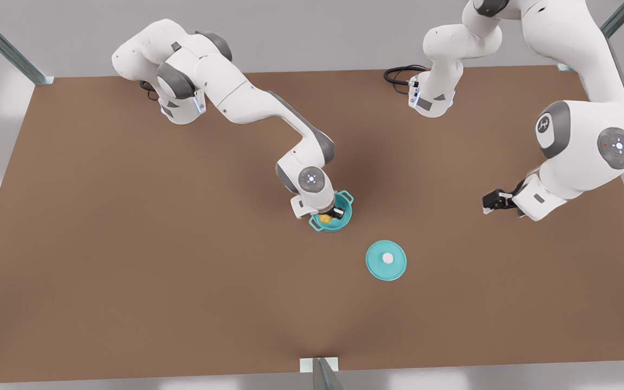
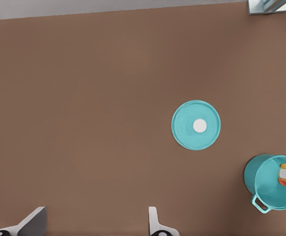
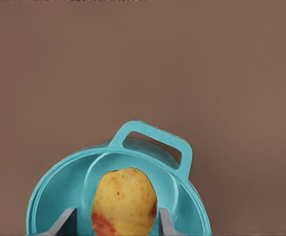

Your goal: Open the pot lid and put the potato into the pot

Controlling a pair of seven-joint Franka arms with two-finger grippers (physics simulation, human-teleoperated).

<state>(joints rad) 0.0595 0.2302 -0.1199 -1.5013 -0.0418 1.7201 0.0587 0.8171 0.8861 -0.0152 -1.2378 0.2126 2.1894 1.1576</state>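
The teal pot [image 1: 346,221] stands uncovered mid-table, and its near loop handle [image 3: 152,140] shows in the right wrist view. My right gripper [image 1: 335,213] reaches down into it from the arm on the front view's left. The yellow potato [image 3: 124,201] with its reddish patch lies inside the pot [image 3: 64,182], between the fingers [image 3: 69,220]. These stand slightly wider than the potato, so the gripper is open. The pot lid [image 1: 386,260], knob up, lies flat on the table beside the pot [image 2: 266,182]. My left gripper [image 1: 488,203] hangs open above the table at the front view's right, well away from the lid [image 2: 196,125].
The brown table [image 1: 128,244] stretches bare around the pot and lid. Metal frame posts [image 1: 323,374] stand at the table's edges and corners. Cables [image 1: 398,73] lie at the far edge by one arm's base.
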